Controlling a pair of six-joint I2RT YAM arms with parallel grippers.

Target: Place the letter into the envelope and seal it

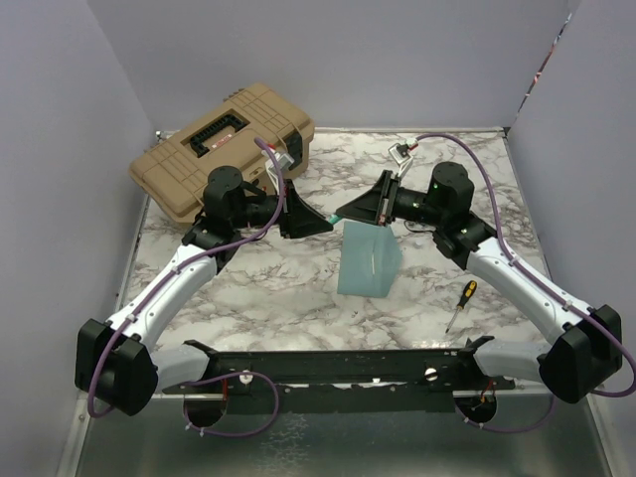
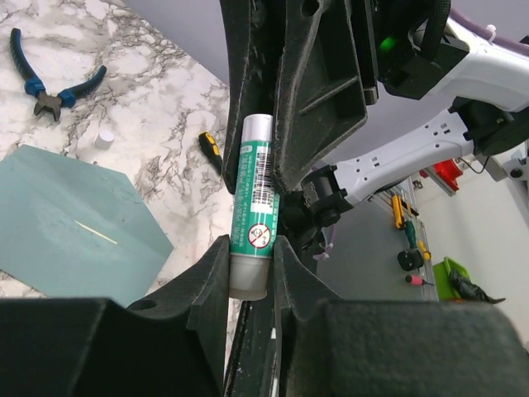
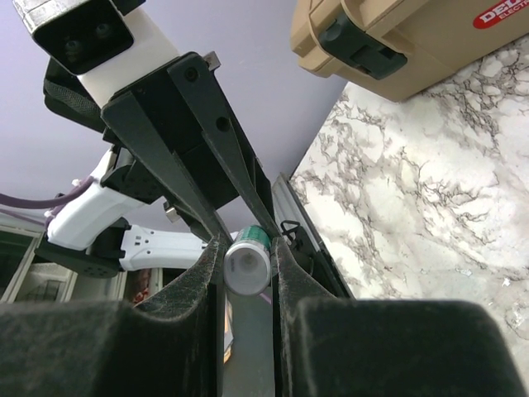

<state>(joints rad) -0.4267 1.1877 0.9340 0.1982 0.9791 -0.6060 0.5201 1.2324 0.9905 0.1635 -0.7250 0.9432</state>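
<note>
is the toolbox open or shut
Shut: the toolbox lid sits flat on its base in the top view, and a latch is folded down in the right wrist view.

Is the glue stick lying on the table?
No, the left gripper holds the glue stick, up off the table.

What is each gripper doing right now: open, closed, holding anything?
Left gripper: fingers closed on one end of the glue stick.
Right gripper: fingers opening around the other end of the same glue stick.
</note>
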